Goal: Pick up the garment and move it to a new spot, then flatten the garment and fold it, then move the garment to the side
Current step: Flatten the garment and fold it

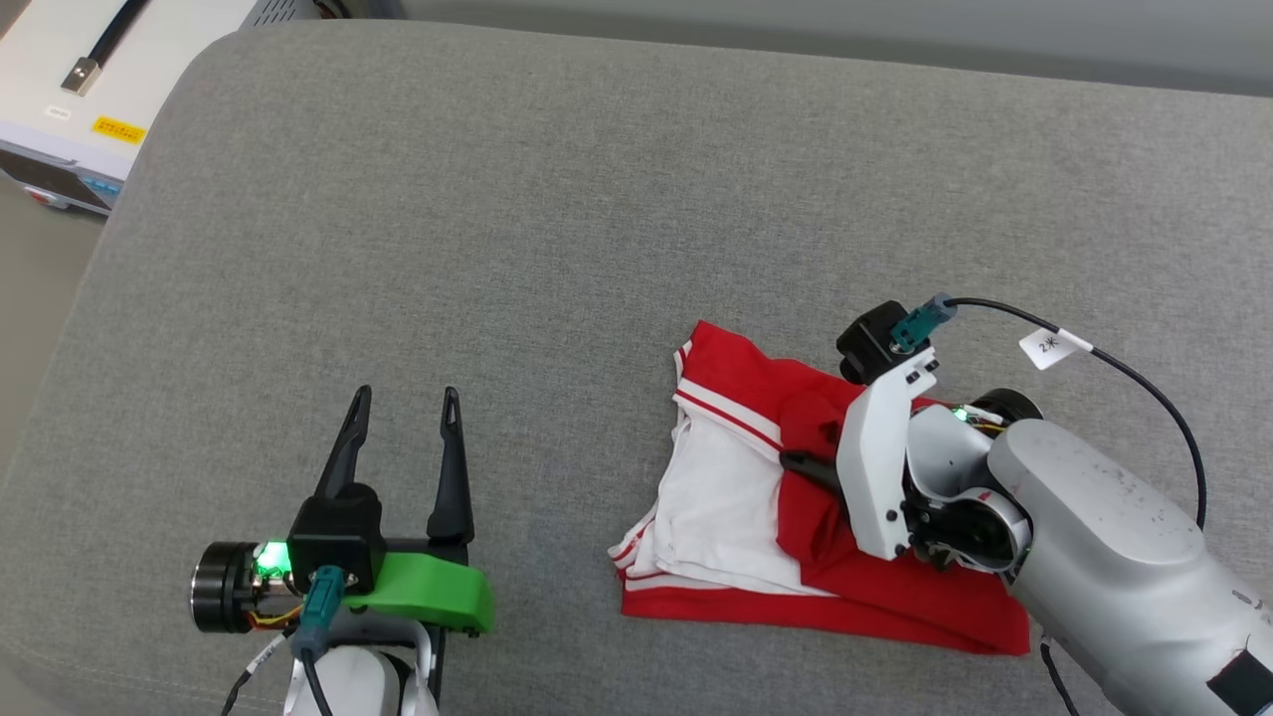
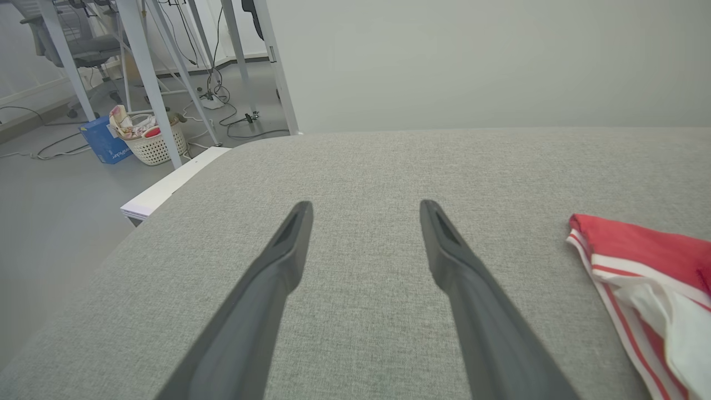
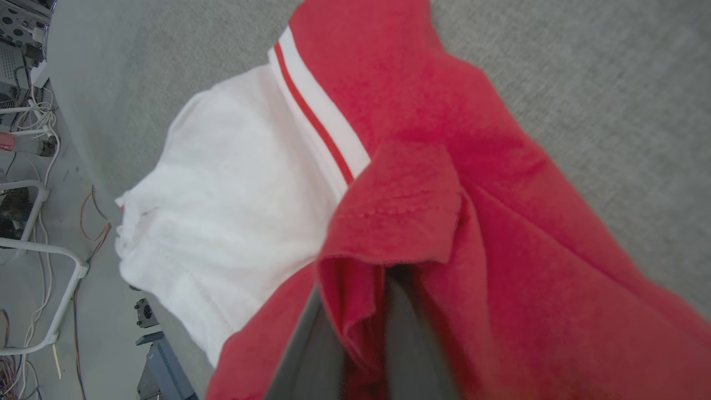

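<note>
The garment [image 1: 736, 497] lies bunched and partly folded on the grey cushion [image 1: 557, 229], right of centre, showing red body, a white sleeve and striped trim; its print is hidden. My right gripper [image 1: 798, 460] comes in from the right, shut on a fold of the red cloth. In the right wrist view the garment [image 3: 500, 194] drapes over the right gripper [image 3: 358, 303], a red hem pinched between the fingers. My left gripper [image 1: 406, 395] rests open at the lower left, well clear of the cloth. In the left wrist view the left gripper [image 2: 364, 208] holds nothing, and the garment [image 2: 639, 261] sits at the right edge.
The cushion's rounded left edge drops to the floor, where a white device [image 1: 70, 99] with a yellow label stands. Beyond the far-left corner are a white basket [image 2: 153, 141], a blue box [image 2: 105, 141], table legs and cables. A tagged cable [image 1: 1054, 346] loops over my right wrist.
</note>
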### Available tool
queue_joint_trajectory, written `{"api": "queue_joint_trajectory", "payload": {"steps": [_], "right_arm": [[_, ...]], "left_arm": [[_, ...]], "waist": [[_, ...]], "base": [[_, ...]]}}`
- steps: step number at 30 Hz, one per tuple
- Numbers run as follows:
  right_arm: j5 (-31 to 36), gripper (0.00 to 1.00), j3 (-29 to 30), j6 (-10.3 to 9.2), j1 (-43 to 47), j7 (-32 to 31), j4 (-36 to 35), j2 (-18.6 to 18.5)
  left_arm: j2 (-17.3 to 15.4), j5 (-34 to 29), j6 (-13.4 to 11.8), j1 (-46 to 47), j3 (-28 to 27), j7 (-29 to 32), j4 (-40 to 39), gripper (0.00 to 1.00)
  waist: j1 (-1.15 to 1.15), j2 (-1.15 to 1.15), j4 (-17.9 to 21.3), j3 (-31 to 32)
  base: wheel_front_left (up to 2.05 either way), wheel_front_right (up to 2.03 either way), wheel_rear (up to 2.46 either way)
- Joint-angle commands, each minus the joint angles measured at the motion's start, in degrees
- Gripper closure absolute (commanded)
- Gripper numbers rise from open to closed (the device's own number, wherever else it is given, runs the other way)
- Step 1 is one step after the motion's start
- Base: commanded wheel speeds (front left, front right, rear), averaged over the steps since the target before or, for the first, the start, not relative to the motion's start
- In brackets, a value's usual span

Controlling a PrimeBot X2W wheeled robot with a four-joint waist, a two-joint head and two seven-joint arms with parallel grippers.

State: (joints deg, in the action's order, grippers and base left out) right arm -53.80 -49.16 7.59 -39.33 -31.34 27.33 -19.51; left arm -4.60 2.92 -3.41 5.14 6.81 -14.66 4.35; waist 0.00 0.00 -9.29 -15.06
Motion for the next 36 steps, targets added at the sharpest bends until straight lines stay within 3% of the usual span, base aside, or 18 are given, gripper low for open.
{"api": "queue_joint_trajectory", "payload": {"steps": [1,2,9,16,23,29,36], "right_arm": [[-0.28,0.83,-1.06,-0.10,0.02,1.30,0.57,-0.40],[-0.47,0.00,-1.36,-0.10,-0.12,2.72,-0.29,-0.90],[-0.64,0.00,0.65,-0.10,1.10,14.78,-8.27,-6.62],[7.58,0.00,12.25,-0.10,5.32,31.82,-10.10,-9.51],[20.80,0.00,27.32,-0.10,13.48,44.05,-9.27,-6.25],[30.23,0.00,38.89,-0.10,21.75,46.12,-13.92,-0.65],[36.57,0.00,46.09,-0.10,31.02,46.31,-22.20,5.80]], "left_arm": [[0.36,-0.40,0.15,0.54,-0.23,-0.34,0.13,0.00],[0.37,-0.44,0.14,0.27,-0.40,-0.34,0.25,0.00],[0.15,-0.60,0.58,-1.26,-1.24,-0.34,0.20,0.00],[-0.17,-0.81,0.87,-2.62,-1.99,-0.34,-0.49,0.00],[-0.44,-0.93,0.88,-4.93,-2.58,-0.34,-1.38,0.00],[-0.75,-0.96,1.18,-5.95,-2.87,-0.34,-2.14,0.00],[-1.19,-1.03,1.47,-7.05,-3.15,-0.34,-2.69,0.00]], "waist": [[0.00,0.00,0.34,0.60],[0.00,0.00,0.54,1.02],[0.00,0.00,2.41,3.94],[0.00,0.00,4.74,6.59],[0.00,0.00,7.38,8.83],[0.00,0.00,8.50,10.07],[0.00,0.00,8.68,11.16]], "base": [[0.00,0.00,0.00],[0.00,0.00,0.00],[0.00,0.00,0.00],[0.00,0.00,0.00],[0.00,0.00,0.00],[0.00,0.00,0.00],[0.00,0.00,0.00]]}}
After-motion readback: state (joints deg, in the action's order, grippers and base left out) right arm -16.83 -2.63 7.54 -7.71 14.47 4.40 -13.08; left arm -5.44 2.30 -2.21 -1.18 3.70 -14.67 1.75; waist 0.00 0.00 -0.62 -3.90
